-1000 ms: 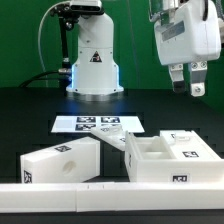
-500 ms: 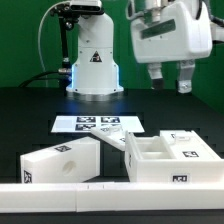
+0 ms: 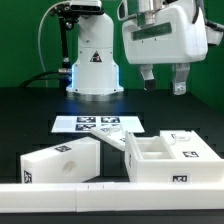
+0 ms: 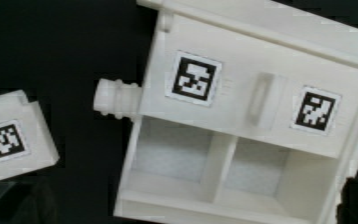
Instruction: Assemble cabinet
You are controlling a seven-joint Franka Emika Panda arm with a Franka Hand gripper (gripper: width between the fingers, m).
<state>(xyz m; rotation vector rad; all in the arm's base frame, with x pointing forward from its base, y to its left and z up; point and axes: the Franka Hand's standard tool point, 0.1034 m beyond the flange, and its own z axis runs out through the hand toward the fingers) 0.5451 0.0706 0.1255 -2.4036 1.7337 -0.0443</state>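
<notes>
So the claw [image 3: 163, 82] is seen hanging high over the exterior view's right side, well above everything; its two fingers [image 3: 147, 78] are spread apart and nothing is held between them. The cabinet is found in three white pieces on the black surface [image 3: 30, 115]: an open box [image 3: 150, 172] with compartments is parked toward the exterior view's right, and a closed box [image 3: 60, 160] is laid to its left, just beside it, and a loose panel is laid behind them; a dark gap between the open box and the panel is shown in the wrist view, so they can't be called touching. Black-and-white tags are stuck on all three pieces. In the wrist view two tags are seen on the lid over half of the open box, and a short ribbed knob [image 4: 108, 97] is poked out of its back side toward the robot base. Behind all three pieces the marker board [image 3: 97, 124] is laid flat; a long low rail [image 3: 100, 197] is run along the front; the robot base [image 3: 94, 65] with its triangle mark is stood at the back.
</notes>
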